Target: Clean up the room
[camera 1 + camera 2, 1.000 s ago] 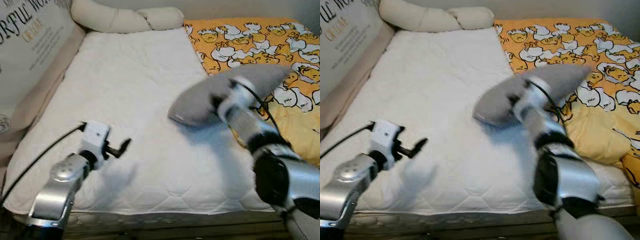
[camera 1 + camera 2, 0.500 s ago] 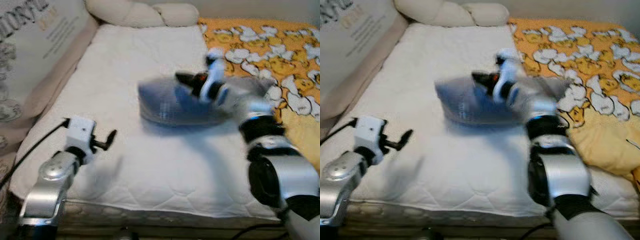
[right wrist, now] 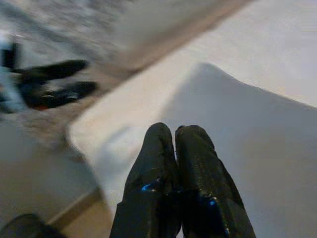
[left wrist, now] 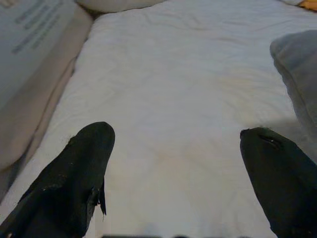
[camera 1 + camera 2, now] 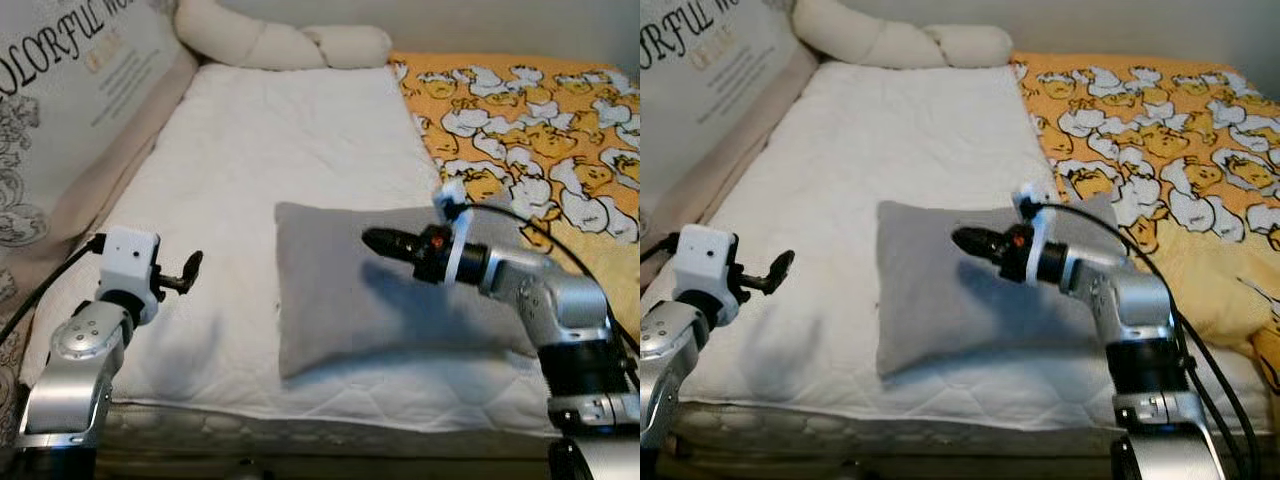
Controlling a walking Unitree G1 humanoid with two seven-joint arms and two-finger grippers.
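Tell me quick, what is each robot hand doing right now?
Left hand: open, holding nothing, above the white mattress.
Right hand: closed, holding nothing, over the grey pillow.

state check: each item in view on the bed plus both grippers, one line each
grey pillow: lying flat on the white mattress, released.
right gripper: shut, empty, hovering over the pillow.
left gripper: open, empty, above the mattress near its front edge.
white mattress: bare, uncovered.
duck-print blanket: rumpled on the robot's right side.
knot cushion: at the bed's far end.
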